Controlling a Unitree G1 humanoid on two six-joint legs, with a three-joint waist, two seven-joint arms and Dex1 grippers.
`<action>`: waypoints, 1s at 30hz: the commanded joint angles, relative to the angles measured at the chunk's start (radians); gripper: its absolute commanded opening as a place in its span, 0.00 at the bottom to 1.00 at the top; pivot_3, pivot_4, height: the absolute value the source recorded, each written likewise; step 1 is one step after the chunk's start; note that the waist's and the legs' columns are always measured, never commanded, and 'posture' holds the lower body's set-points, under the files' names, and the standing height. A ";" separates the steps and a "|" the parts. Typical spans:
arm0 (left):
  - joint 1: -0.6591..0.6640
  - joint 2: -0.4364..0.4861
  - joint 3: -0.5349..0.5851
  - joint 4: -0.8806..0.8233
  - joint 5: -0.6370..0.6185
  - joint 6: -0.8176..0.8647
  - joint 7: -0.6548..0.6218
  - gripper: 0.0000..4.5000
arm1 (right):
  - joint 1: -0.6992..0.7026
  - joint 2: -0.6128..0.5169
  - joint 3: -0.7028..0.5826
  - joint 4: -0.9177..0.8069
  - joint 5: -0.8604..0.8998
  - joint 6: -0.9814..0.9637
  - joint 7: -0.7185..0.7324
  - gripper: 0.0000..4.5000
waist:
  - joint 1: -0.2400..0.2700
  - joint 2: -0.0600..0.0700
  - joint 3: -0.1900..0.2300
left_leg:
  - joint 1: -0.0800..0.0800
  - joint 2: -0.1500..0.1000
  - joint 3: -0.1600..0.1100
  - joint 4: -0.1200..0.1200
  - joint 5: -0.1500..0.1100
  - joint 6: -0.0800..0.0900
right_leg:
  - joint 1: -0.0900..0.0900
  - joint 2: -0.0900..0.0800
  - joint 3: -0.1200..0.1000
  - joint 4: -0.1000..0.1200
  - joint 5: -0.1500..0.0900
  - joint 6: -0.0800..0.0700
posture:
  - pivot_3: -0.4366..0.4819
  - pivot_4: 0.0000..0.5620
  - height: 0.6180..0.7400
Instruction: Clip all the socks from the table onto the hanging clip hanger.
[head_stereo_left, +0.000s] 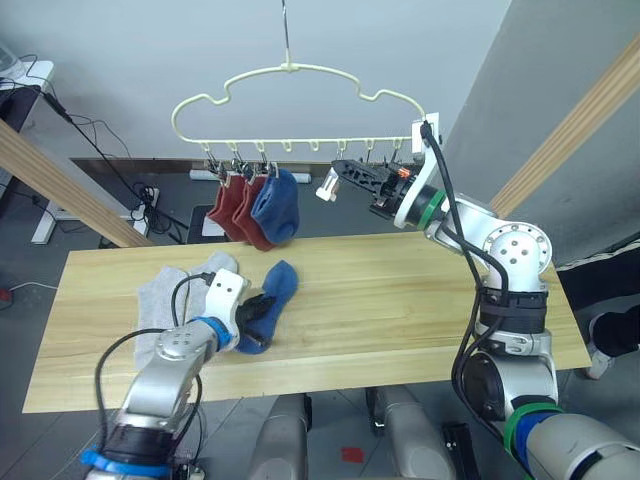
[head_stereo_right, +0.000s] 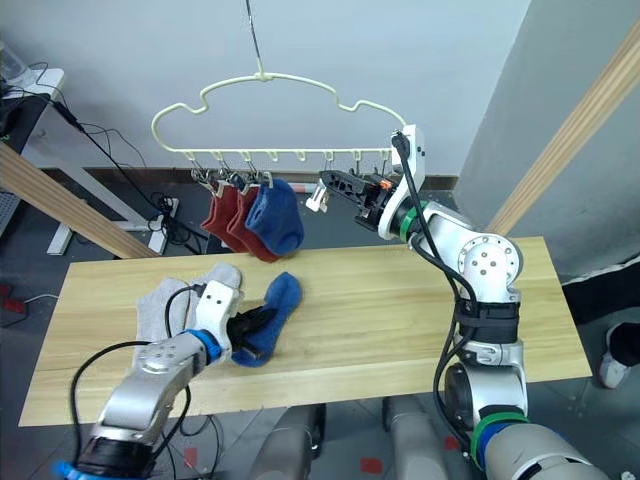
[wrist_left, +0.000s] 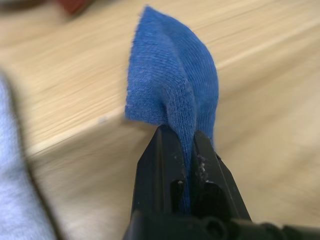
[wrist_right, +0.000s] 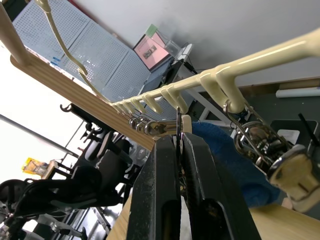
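soft blue knit sock (wrist_left: 172, 85) pinched in left gripper (wrist_left: 183, 165), right gripper (wrist_right: 179, 150) clamped together (on a clip (head_stereo_left: 327, 184)), cream wavy clip hanger (head_stereo_left: 300, 68)

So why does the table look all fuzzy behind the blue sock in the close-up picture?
In the left wrist view the camera sits close, so the blue sock pinched in the left jaws is sharp while the table and the grey sock blur. In the left eye view the table looks sharp.
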 joint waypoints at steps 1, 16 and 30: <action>0.012 0.036 0.031 -0.120 -0.083 -0.012 -0.097 0.00 | -0.011 -0.008 0.002 -0.033 0.030 0.004 0.028 0.00 | 0.000 0.000 0.000 | 0.000 0.000 0.000 0.000 0.000 0.000 | 0.000 0.000 0.000 0.000 0.000 0.000 | 0.53 0.63 1.00; -0.123 0.079 0.063 -0.201 -0.171 -0.222 -0.261 0.00 | -0.080 -0.101 -0.056 0.098 0.152 0.146 0.108 0.00 | -0.003 0.000 0.000 | 0.000 0.000 0.001 0.000 0.000 0.000 | 0.000 0.000 0.000 0.000 0.000 0.000 | 0.51 0.64 1.00; -0.172 0.054 0.064 -0.163 -0.174 -0.200 -0.234 0.00 | -0.077 -0.087 -0.074 0.086 0.208 0.199 0.080 0.00 | -0.002 0.000 0.000 | -0.001 0.000 0.001 0.001 0.000 0.001 | 0.000 0.000 0.000 0.000 0.000 0.000 | 0.51 0.65 1.00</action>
